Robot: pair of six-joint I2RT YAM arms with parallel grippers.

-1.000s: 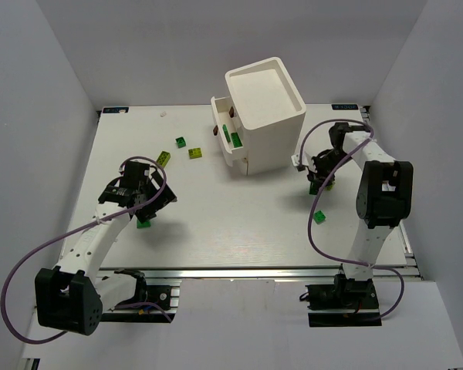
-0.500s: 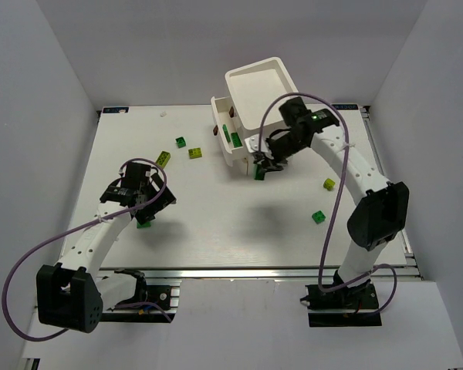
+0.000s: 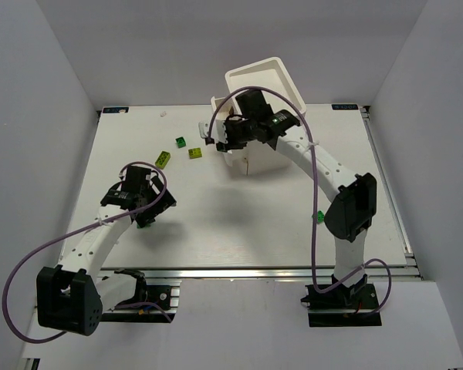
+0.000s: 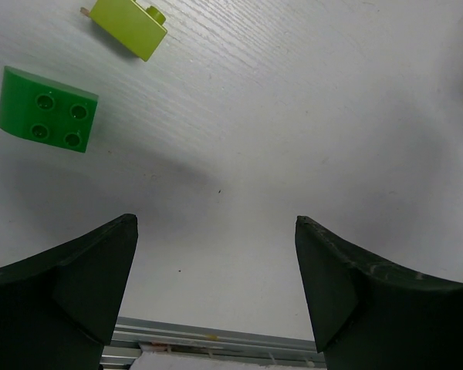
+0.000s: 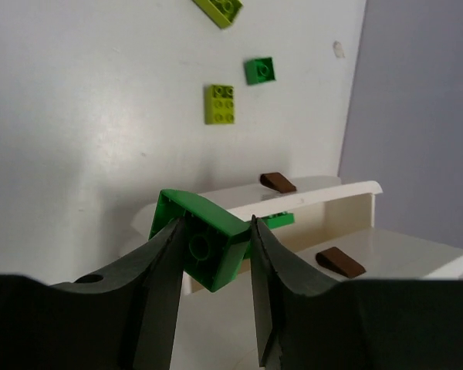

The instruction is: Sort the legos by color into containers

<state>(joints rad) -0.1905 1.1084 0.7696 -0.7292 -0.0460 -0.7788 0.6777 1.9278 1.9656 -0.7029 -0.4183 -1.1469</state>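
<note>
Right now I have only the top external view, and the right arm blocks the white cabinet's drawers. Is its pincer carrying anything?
Observer: Yes. The right pincer is shut on a small dark green studded plastic brick, close to a pulled-out white drawer.
Operator: Anything in that drawer?
Observer: One green piece shows inside; no more is visible.
Operator: And the left pincer?
Observer: The left pincer is open, with nothing between its fingers, only white table beneath.
</note>
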